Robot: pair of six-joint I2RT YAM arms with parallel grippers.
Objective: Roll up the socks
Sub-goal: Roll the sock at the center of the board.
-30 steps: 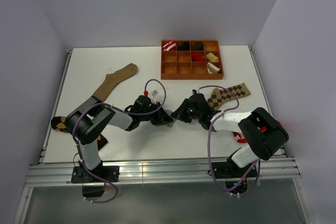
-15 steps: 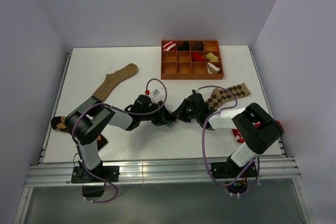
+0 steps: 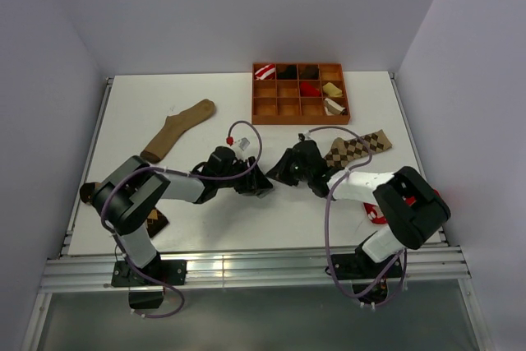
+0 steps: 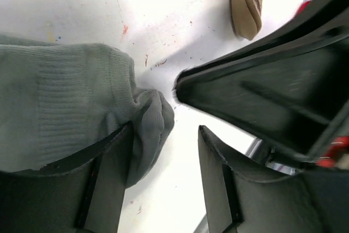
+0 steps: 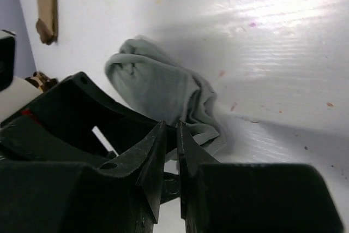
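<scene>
the white table (image 3: pixel 164 96) lies under both my arms, with the wooden tray (image 3: pixel 267 108) of small cells at its far edge, some cells holding rolled bundles. left of the tray the long tan sock (image 3: pixel 177 129) lies stretched out on a slant. the lighter argyle sock (image 3: pixel 359 145) lies flat just beyond my right arm, near the tray's right corner. the darker argyle sock (image 3: pixel 89 194) is at the table's left edge, mostly hidden under my left arm. the grey sock (image 4: pixel 65 107) sits near the middle of the table, bunched into a loose lump between my two grippers, which face each other almost tip to tip. my left gripper (image 4: pixel 163 189) stands open, jaws apart; a fold of the grey sock rests against one finger (image 4: pixel 103 189) and the other finger is clear of it. my right gripper (image 5: pixel 170 135) is pinched down to a thin slit but empty, just clear of the grey sock.
</scene>
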